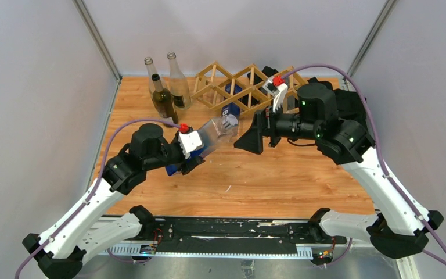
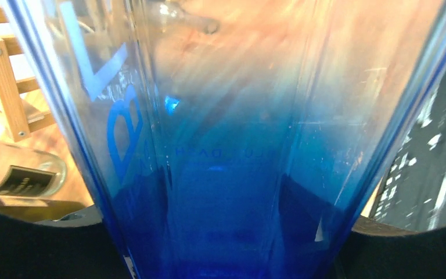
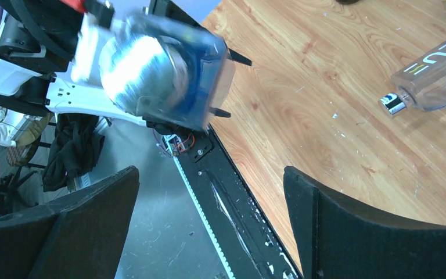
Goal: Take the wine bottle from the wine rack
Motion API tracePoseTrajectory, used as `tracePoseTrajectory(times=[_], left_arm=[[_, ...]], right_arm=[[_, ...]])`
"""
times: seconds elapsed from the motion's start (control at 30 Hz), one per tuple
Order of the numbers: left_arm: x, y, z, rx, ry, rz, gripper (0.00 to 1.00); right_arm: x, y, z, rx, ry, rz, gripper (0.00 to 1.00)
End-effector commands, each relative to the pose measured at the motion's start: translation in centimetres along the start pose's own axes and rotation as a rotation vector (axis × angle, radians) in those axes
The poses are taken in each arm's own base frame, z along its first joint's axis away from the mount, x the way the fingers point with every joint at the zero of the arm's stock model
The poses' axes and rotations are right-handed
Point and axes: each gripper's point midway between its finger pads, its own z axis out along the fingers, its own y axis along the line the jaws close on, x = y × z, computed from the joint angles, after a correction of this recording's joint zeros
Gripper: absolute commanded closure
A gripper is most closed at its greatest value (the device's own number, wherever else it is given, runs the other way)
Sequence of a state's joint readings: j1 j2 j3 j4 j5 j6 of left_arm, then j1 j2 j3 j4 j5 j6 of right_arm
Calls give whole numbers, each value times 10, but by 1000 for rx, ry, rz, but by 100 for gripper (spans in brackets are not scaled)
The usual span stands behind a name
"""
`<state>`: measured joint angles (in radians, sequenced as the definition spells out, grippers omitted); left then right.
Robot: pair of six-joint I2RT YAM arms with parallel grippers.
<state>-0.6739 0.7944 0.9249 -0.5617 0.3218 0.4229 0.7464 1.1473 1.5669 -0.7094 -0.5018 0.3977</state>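
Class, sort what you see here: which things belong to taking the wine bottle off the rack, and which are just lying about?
Belonging to the job:
- blue bottle, clamped in the left gripper
- wine rack

Just lying about:
- dark bottle and two clear bottles, standing at the back left
- bottle on its side
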Motion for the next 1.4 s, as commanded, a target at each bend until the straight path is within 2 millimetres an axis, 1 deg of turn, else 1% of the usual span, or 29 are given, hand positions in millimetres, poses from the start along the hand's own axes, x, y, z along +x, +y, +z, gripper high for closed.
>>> tracePoseTrajectory(times=[0.0,0.03,0.13,0.23,0.33,0.4,0.5,0.6,0.67,0.77,0.83,0.87,0.9,0.93,0.97,1.0,1.03,1.07,1.1,1.13,1.17,1.27,1.37], left_arm=[[-93,10,-20,-9,-295,-139,100],[-101,6,-23,22,-314,-161,100],[-115,-3,-27,102,-346,-210,100],[-126,-14,-31,188,-365,-259,100],[-133,-21,-35,254,-376,-291,100],[-136,-26,-37,283,-382,-294,100],[-139,-30,-40,315,-384,-306,100],[-142,-35,-44,353,-388,-313,100],[-141,-40,-45,382,-382,-313,100],[-138,-45,-46,412,-368,-311,100],[-137,-47,-46,421,-362,-312,100],[-137,-47,-47,421,-359,-310,100],[-137,-47,-47,421,-356,-307,100],[-136,-47,-48,422,-347,-305,100],[-134,-47,-48,418,-337,-302,96],[-132,-45,-47,408,-321,-304,81],[-128,-41,-46,390,-295,-319,55],[-120,-34,-42,361,-251,-356,35],[-114,-25,-41,328,-229,-361,19],[-109,-16,-40,296,-209,-372,4],[-103,-5,-40,257,-190,-387,1],[-81,31,-42,137,-140,-444,0],[-56,67,-50,11,-83,-515,0]], right_arm=[[1,0,0,-43,-32,-51,2],[-1,2,1,-63,-53,-63,2],[-12,11,3,-129,-141,-104,2],[-29,25,2,-201,-233,-154,2],[-43,39,7,-264,-277,-191,1],[-52,47,10,-296,-301,-217,1],[-60,61,17,-354,-324,-247,1],[-67,71,23,-390,-351,-278,1],[-71,73,30,-401,-356,-282,1],[-75,79,41,-423,-351,-288,1],[-74,86,46,-450,-346,-296,1],[-73,88,48,-460,-342,-299,5],[-72,90,51,-468,-337,-307,13],[-71,90,54,-471,-326,-306,27],[-70,90,56,-469,-319,-304,43],[-70,89,58,-459,-307,-297,64],[-71,84,61,-432,-298,-290,85],[-72,77,64,-388,-290,-275,98],[-72,71,66,-352,-280,-271,100],[-70,64,68,-313,-268,-270,100],[-72,58,69,-273,-267,-273,100],[-77,34,78,-139,-259,-297,100],[-78,11,92,-46,-242,-321,100]])
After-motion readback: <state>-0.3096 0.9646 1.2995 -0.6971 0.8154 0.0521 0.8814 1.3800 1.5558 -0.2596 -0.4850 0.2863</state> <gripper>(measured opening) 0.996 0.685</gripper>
